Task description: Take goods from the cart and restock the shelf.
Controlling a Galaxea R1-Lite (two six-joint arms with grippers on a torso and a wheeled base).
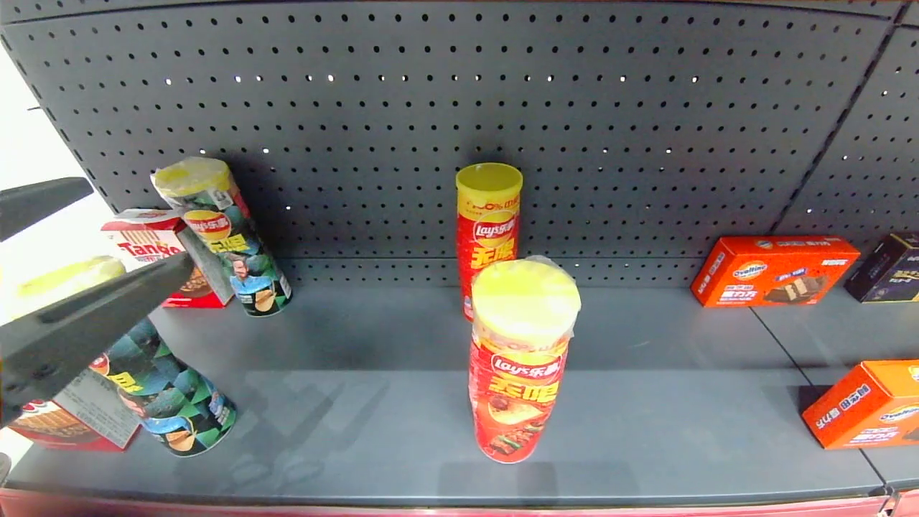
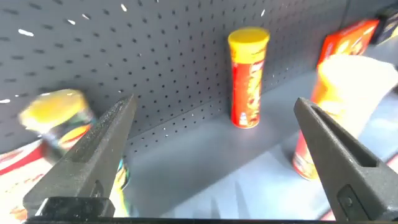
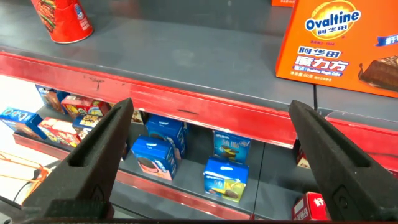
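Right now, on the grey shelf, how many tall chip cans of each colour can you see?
Red cylindrical chip cans with yellow lids: 2
Green-and-blue patterned cylindrical chip cans with yellow lids: 2
Total: 4

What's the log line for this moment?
left gripper: open, empty, shelf left end | right gripper: open, empty, facing shelf front | front red can: upright

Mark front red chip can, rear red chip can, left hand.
Front red cylindrical chip can (image 1: 520,388): head view, red label.
Rear red cylindrical chip can (image 1: 488,237): head view, label middle.
Left hand (image 2: 214,102): left wrist view, between fingertips.
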